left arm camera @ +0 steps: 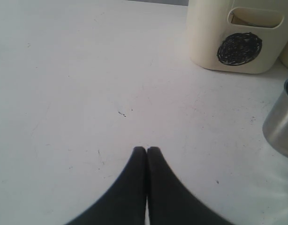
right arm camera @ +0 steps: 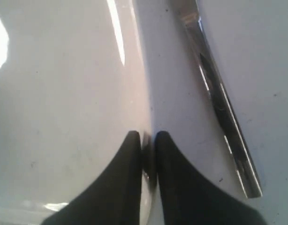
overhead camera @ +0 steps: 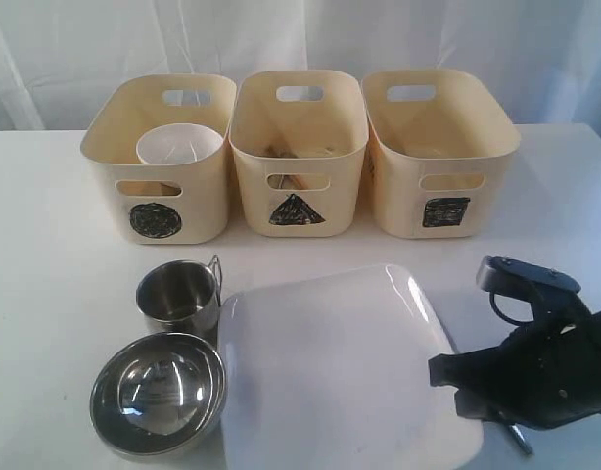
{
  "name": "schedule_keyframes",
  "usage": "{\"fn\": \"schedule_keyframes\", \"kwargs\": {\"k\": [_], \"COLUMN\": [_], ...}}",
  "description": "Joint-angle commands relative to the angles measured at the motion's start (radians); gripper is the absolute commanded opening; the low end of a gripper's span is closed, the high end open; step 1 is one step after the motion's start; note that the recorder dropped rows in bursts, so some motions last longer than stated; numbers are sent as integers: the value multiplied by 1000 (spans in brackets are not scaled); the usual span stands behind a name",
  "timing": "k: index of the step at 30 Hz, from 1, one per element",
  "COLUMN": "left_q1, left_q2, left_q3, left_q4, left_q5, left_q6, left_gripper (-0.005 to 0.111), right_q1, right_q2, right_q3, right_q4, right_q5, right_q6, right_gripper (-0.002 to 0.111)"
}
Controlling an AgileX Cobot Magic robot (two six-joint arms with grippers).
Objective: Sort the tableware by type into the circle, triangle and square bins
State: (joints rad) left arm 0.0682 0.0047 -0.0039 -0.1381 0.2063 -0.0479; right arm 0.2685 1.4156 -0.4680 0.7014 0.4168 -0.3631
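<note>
The large white square plate (overhead camera: pixel 330 362) lies at the table's front. My right gripper (overhead camera: pixel 447 377) is at its right edge, and in the right wrist view the two fingers stand on either side of the plate's rim (right arm camera: pixel 134 70), shut on it (right arm camera: pixel 145 136). A steel piece of cutlery (right arm camera: pixel 219 103) lies on the table just beside the plate. A steel mug (overhead camera: pixel 180 296) and a steel bowl (overhead camera: pixel 159 390) stand left of the plate. My left gripper (left arm camera: pixel 146 149) is shut and empty over bare table, with the mug (left arm camera: pixel 281 124) off to one side.
Three cream bins stand in a row at the back: circle (overhead camera: pixel 115 147), triangle (overhead camera: pixel 252 137), square (overhead camera: pixel 486 147). A small white bowl (overhead camera: pixel 178 147) sits in the circle bin. Brownish sticks (overhead camera: pixel 291 152) show inside the triangle bin.
</note>
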Motion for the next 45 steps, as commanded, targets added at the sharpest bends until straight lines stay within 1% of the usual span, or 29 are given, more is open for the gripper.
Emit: {"fn": "schedule_keyframes", "kwargs": {"k": [1, 11, 15, 28, 45], "left_q1": [-1, -1, -1, -1, -1], "left_q2": [-5, -5, -5, -5, -5], "left_q3": [4, 4, 4, 4, 4], "left_q4": [-3, -3, -3, -3, -3], "left_q5": [-4, -4, -4, -4, -4], "left_q6": [1, 1, 1, 1, 1], "left_gripper": [0, 0, 0, 0, 0], "right_q1": [-1, -1, -1, -1, -1], "right_q2": [-8, -6, -6, -85, -32], "right_q3": [3, 5, 5, 3, 4], "right_q4": [-24, -129, -133, -130, -159], "right_q5": [3, 7, -14, -42, 27], "right_q6": [-26, -16, 26, 54, 53], "right_gripper": [0, 0, 0, 0, 0]}}
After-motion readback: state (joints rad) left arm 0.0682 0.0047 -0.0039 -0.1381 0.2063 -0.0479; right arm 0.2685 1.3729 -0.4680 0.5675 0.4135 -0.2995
